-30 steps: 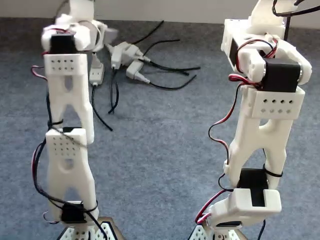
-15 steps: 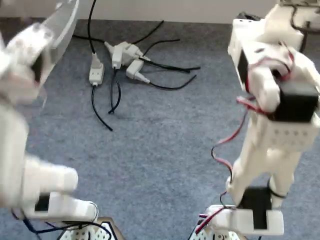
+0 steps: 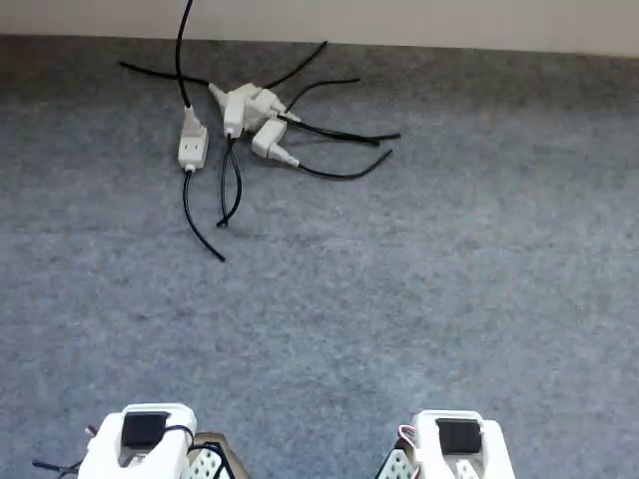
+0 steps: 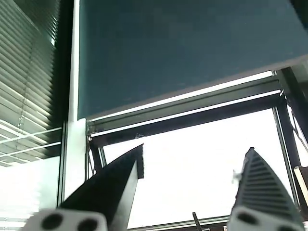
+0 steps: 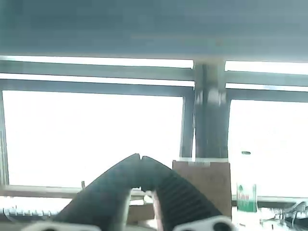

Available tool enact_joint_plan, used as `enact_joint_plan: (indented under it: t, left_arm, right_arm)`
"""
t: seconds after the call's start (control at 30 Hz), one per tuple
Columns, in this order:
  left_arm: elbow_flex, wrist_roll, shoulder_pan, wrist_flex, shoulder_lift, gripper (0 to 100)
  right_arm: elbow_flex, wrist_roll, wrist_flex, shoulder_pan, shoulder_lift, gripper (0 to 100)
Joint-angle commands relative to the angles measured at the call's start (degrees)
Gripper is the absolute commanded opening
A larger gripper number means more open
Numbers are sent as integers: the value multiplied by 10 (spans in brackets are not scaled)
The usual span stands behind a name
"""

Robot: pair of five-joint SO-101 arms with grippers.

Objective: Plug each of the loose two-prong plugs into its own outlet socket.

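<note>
Several white plugs and sockets with black cords lie on the grey carpet at the far left in the high view. One white connector (image 3: 192,141) lies alone to the left, its cord running back. A cluster of white connectors (image 3: 243,104) lies just right of it. In front of the cluster lies a white two-prong plug (image 3: 272,143), its cord running right. My left gripper (image 4: 195,149) is open with nothing in it, raised toward a window. My right gripper (image 5: 140,157) is shut with nothing in it, also aimed at windows.
Black cords (image 3: 339,135) trail right and forward from the connectors. The two arm bases (image 3: 150,439) (image 3: 454,444) sit at the near edge. A pale wall strip (image 3: 399,20) runs along the far edge of the carpet (image 3: 399,279).
Both arms have swung back out of the high view, leaving just their bases. One second ago the left arm stood over the connectors. The plugs and cords lie as before.
</note>
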Motion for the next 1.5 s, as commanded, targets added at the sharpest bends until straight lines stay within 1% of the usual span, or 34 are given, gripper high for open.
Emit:
enact_joint_plan:
  t: [0.0, 0.07, 0.17, 0.33, 0.5, 0.63, 0.73, 0.87, 0.97, 1.03, 1.1, 1.2, 1.33, 1.4, 1.47]
  left_arm:
    - [7, 4, -8, 4, -52, 254]
    - [41, 4, -8, 5, -90, 243]
    - [169, 4, -7, 5, -160, 240]
    - [497, 4, -7, 4, -306, 242]
    - [836, 61, -7, -8, -408, 242]
    - [1086, 61, -7, -84, -447, 242]
    - [1239, 61, -7, -150, -476, 242]
    - [1428, 61, -7, -260, -516, 242]
    - [1563, 61, -7, -329, -546, 242]
    - [1637, 60, -7, -351, -570, 242]
    - [1699, 60, -7, -355, -600, 242]
    - [1768, 62, -7, -354, -643, 242]
    - [1827, 62, -8, -354, -639, 239]
    - [1843, 63, -8, -340, -638, 239]
    - [1844, 63, -7, -296, -638, 239]
  right_arm:
    - [5, -1, -4, 4, -81, 9]
    - [13, -2, 5, 4, -125, 9]
    - [41, -4, 34, 4, -179, 9]
    - [164, -4, 74, 2, -218, 9]
    - [365, -2, 54, 1, -218, 9]
    - [562, -2, 11, 1, -222, 9]
    - [701, -2, -9, 1, -223, 9]
    - [883, 1, -74, 1, -223, 9]
    - [1005, 55, -116, 1, -224, 9]
    - [1073, 89, -135, 1, -224, 9]
    - [1128, 104, -146, 3, -224, 9]
    - [1206, 103, -161, 3, -224, 8]
    - [1318, 103, -204, 3, -224, 8]
    - [1372, 103, -221, 3, -224, 8]
    - [1415, 102, -232, 4, -224, 8]
